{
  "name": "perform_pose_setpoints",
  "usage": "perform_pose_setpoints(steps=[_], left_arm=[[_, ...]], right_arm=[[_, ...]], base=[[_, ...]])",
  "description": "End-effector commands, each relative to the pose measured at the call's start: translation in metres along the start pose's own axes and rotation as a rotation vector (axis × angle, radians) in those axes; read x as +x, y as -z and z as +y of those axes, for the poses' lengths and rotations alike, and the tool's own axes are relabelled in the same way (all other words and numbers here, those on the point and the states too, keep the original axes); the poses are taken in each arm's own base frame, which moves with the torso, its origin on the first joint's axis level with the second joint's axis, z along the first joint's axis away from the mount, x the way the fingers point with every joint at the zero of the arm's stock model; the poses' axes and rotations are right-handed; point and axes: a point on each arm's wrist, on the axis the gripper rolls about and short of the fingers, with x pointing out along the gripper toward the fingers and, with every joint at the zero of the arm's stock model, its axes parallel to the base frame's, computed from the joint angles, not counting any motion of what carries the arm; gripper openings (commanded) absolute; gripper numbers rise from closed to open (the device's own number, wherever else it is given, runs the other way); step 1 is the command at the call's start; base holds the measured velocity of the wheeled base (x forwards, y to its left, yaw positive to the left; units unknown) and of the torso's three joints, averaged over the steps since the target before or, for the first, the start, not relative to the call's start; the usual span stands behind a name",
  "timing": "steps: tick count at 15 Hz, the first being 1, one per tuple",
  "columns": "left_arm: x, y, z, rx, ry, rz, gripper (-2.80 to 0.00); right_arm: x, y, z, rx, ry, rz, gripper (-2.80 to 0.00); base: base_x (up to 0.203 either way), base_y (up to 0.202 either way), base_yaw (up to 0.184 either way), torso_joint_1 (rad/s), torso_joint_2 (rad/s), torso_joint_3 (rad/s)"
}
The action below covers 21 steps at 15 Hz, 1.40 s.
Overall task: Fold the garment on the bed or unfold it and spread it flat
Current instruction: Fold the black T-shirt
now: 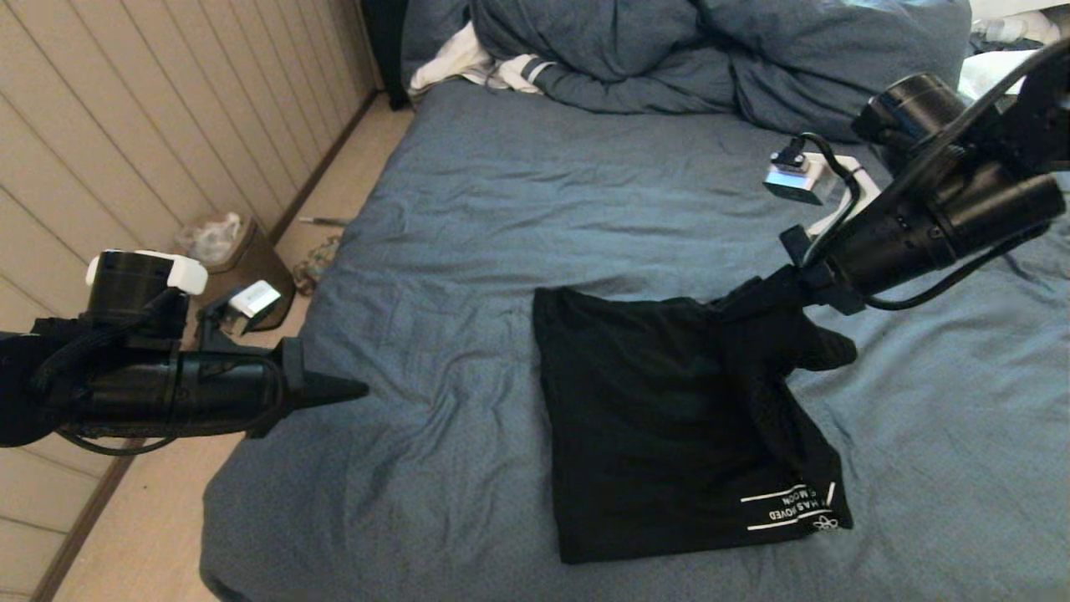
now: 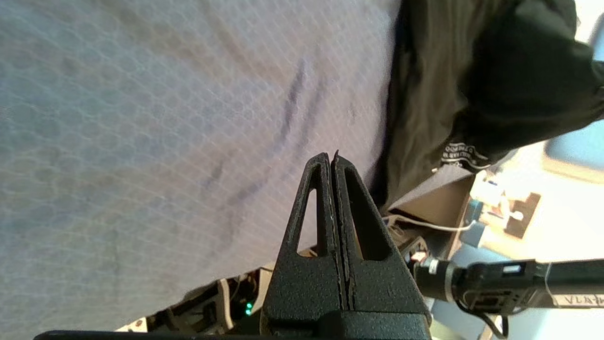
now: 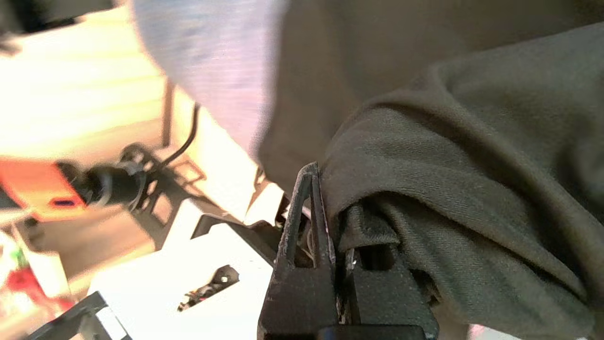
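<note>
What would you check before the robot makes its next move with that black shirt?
1. Right gripper shut on the shirt: ok, cloth is pinched between its fingers.
2. Left gripper free of cloth: ok, shut on nothing, over the bed left of the shirt.
3. Shirt lying flat: not ok, its right side is lifted and draped.
4. Room on the sheet around the shirt: ok.
5. Duvet apart from the shirt: ok, it is at the far end.
6. How many layers are pinched: cannot tell.

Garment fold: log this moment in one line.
right gripper: shut on garment, lifting edge | left gripper: shut, empty, over bed
</note>
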Motion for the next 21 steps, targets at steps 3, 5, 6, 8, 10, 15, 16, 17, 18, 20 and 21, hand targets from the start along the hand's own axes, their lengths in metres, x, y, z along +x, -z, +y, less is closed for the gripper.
perform_pose_setpoints(steps=[3,5,6,8,10,15,16,17,18,20,21], left_arm=[[0.002,0.000,0.002,-0.003,0.001,0.005,-2.80],[0.002,0.000,0.002,-0.004,0.002,0.009,-2.80],[0.003,0.000,0.003,-0.005,0.001,0.010,-2.80],[0.003,0.000,0.003,-0.006,0.001,0.009,-2.80],[0.003,0.000,0.003,-0.005,0.001,0.010,-2.80],[0.002,0.000,0.002,-0.004,0.004,0.009,-2.80],[0.002,0.000,0.002,-0.004,0.004,0.009,-2.80],[0.003,0.000,0.003,-0.006,0.003,0.011,-2.80],[0.003,0.000,0.003,-0.007,0.003,0.012,-2.80],[0.003,0.000,0.003,-0.008,0.003,0.013,-2.80],[0.003,0.000,0.003,-0.007,0.004,0.011,-2.80]], right_arm=[[0.045,-0.005,0.027,-0.074,-0.090,0.066,-2.80],[0.061,-0.007,0.031,-0.094,-0.108,0.080,-2.80],[0.067,-0.009,0.032,-0.102,-0.115,0.079,-2.80],[0.077,-0.009,0.036,-0.113,-0.127,0.090,-2.80],[0.088,-0.010,0.039,-0.128,-0.141,0.096,-2.80],[0.109,-0.008,0.049,-0.170,-0.108,0.121,-2.80],[0.110,-0.008,0.050,-0.176,-0.105,0.121,-2.80],[0.110,-0.008,0.051,-0.180,-0.104,0.120,-2.80],[0.115,-0.007,0.052,-0.184,-0.092,0.128,0.00],[0.120,-0.008,0.053,-0.200,-0.068,0.120,0.00],[0.120,-0.009,0.054,-0.203,-0.071,0.110,0.00]], base=[[0.000,0.000,0.000,0.000,0.00,0.000],[0.000,0.000,0.000,0.000,0.00,0.000],[0.000,0.000,0.000,0.000,0.00,0.000],[0.000,0.000,0.000,0.000,0.00,0.000],[0.000,0.000,0.000,0.000,0.00,0.000],[0.000,0.000,0.000,0.000,0.00,0.000],[0.000,0.000,0.000,0.000,0.00,0.000],[0.000,0.000,0.000,0.000,0.00,0.000],[0.000,0.000,0.000,0.000,0.00,0.000],[0.000,0.000,0.000,0.000,0.00,0.000],[0.000,0.000,0.000,0.000,0.00,0.000]])
